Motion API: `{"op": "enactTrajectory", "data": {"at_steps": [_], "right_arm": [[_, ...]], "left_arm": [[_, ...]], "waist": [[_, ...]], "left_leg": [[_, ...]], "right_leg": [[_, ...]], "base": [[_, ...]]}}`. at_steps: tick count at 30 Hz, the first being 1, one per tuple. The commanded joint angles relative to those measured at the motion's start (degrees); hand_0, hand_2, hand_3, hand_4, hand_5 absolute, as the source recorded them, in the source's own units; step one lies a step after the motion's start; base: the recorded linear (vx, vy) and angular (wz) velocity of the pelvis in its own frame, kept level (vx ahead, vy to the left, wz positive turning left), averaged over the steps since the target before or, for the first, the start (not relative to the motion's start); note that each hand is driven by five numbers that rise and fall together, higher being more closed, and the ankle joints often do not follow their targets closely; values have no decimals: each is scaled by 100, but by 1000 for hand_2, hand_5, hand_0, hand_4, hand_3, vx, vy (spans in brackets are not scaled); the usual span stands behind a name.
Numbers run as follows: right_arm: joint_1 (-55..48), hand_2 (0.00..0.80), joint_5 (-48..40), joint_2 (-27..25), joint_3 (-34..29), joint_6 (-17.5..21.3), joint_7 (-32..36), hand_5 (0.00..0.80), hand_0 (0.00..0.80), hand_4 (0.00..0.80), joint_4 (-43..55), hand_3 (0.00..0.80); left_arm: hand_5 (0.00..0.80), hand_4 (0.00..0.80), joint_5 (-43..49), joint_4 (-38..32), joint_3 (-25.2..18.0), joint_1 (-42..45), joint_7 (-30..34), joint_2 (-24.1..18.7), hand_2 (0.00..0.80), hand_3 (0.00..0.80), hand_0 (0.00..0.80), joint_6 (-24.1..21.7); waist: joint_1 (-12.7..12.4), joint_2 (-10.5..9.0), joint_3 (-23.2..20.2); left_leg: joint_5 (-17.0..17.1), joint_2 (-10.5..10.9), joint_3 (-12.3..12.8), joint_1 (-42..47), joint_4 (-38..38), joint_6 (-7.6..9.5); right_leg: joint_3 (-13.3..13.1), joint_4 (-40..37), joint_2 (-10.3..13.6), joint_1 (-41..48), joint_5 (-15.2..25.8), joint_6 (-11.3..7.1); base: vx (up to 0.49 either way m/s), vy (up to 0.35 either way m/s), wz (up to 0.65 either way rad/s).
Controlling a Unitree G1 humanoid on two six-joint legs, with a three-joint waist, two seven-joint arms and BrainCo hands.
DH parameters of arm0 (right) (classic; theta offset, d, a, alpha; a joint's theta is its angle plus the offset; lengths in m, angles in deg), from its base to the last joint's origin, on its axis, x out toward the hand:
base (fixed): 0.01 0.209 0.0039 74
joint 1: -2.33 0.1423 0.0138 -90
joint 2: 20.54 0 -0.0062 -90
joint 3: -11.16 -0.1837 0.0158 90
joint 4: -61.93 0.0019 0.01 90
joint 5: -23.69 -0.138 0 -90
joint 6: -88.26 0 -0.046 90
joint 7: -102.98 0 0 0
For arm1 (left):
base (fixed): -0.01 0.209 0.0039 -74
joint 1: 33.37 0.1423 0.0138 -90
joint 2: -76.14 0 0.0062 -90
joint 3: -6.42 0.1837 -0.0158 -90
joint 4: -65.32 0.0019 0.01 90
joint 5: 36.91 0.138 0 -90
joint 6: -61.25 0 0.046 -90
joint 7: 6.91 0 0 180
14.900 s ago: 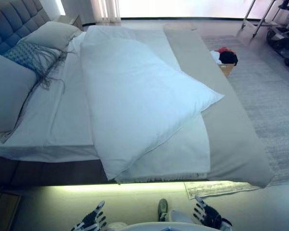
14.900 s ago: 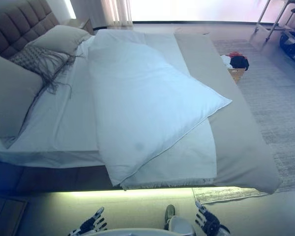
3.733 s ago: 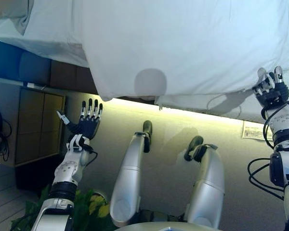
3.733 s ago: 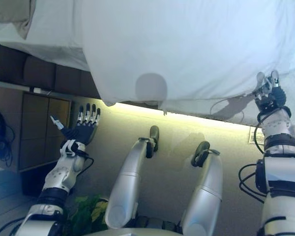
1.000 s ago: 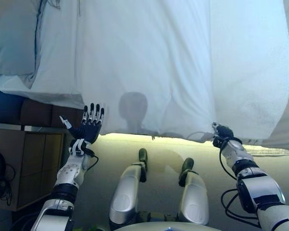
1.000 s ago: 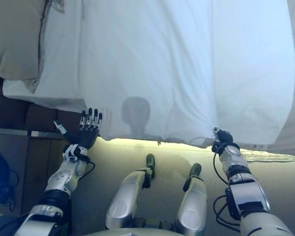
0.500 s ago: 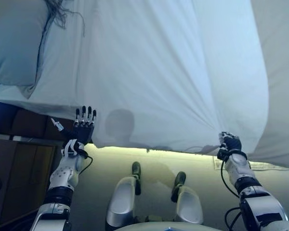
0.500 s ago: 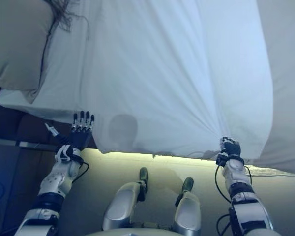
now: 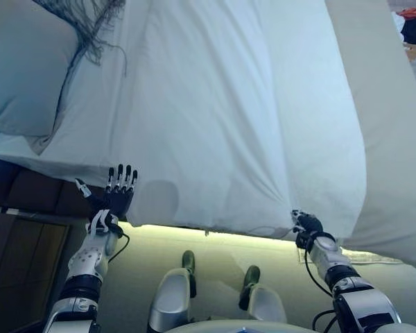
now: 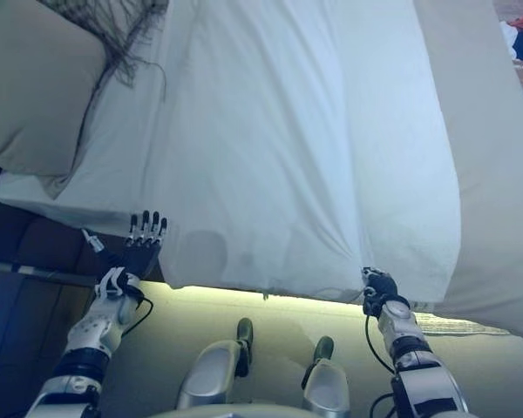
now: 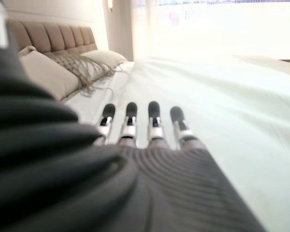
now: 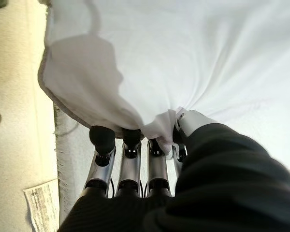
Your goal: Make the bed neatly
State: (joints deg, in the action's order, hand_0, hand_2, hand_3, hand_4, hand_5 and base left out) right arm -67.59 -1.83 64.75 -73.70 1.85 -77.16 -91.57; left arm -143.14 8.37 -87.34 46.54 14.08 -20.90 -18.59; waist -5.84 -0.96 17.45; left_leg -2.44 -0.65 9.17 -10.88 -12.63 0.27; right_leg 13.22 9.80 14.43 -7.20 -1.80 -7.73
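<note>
The left robot hand (image 9: pixel 118 198) and the right robot hand (image 9: pixel 306 227) are built alike. Each has slim silver fingers (image 11: pixel 153 126) ending in rounded dark tips. A dark ribbed cover (image 11: pixel 150 193) of close, parallel ridges covers the palm and thumb base of each hand. Behind each wrist, the silver-grey forearm (image 9: pixel 90 258) is made of smooth, rounded, glossy shells separated by black bands at the joints.

No text, label or number can be read anywhere here.
</note>
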Motion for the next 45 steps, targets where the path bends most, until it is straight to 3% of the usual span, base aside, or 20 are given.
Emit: {"op": "enactTrajectory", "data": {"at_steps": [1,3,4,14,22,33,38,42,45], "right_arm": [[-1007,800,341,-204,418,-1020,14,800,800,800,-1039,800],[-978,800,340,-228,419,-1217,-77,800,800,800,-1151,800],[-954,0,326,-252,393,-1390,-157,0,0,0,-1225,0],[-1007,0,409,-478,293,-1937,307,0,0,0,-1424,0],[-1279,0,421,-534,65,-1712,762,0,0,0,-1288,0],[-1749,0,211,-123,-22,-884,1611,0,0,0,-840,0],[-1896,0,329,161,-144,-916,1713,0,0,0,-1101,0],[-1955,0,-267,373,-269,-978,1436,0,0,0,-1327,0],[-2017,0,-480,474,-401,-1082,1210,0,0,0,-1535,0]], "left_arm": [[0,0,92,-21,-140,-196,284,108,0,0,0,-136],[0,0,50,-13,-110,-226,286,99,0,0,0,-163],[0,0,27,3,-108,-253,274,91,0,0,0,-170],[0,0,26,53,-241,-288,167,-148,0,0,0,-85],[0,0,460,419,-540,-138,-22,-266,0,0,0,-84],[0,0,2700,2383,-528,486,7,-46,0,0,0,-628],[0,0,3532,3277,-615,602,85,221,0,0,0,-1037],[0,0,4736,3897,-253,707,-116,440,0,0,0,-1437],[0,0,5723,4220,42,758,-457,581,0,0,0,-1439]], "waist": [[106,220,251],[102,232,265],[100,236,271],[23,107,153],[35,-91,-187],[370,-145,-1107],[466,-68,-1344],[527,4,-1446],[599,36,-1496]], "left_leg": [[-434,-108,-142,-381,-541,-202],[-429,-107,-139,-405,-549,-211],[-430,-109,-138,-403,-556,-218],[-487,-206,-126,-318,-655,-249],[-516,-302,-83,172,-408,-262],[-96,-295,30,1290,949,-359],[17,-293,75,1659,1449,-411],[89,-262,140,1803,1692,-426],[75,-259,171,1826,1720,-412]], "right_leg": [[-49,-200,271,-99,466,-66],[-51,-198,274,-113,458,-61],[-45,-190,270,-112,449,-60],[88,-130,198,49,333,-45],[133,-227,27,465,189,-82],[-78,-854,-233,938,424,-131],[-44,-1179,-329,1191,500,-134],[47,-1370,-396,1317,551,-132],[22,-1409,-462,1334,520,-87]], "base": [[-59,25,1],[-57,16,1],[-39,7,0],[-9,-42,-1],[51,-70,-7],[83,27,-8],[68,40,-12],[35,25,-8],[-6,22,-6]]}}
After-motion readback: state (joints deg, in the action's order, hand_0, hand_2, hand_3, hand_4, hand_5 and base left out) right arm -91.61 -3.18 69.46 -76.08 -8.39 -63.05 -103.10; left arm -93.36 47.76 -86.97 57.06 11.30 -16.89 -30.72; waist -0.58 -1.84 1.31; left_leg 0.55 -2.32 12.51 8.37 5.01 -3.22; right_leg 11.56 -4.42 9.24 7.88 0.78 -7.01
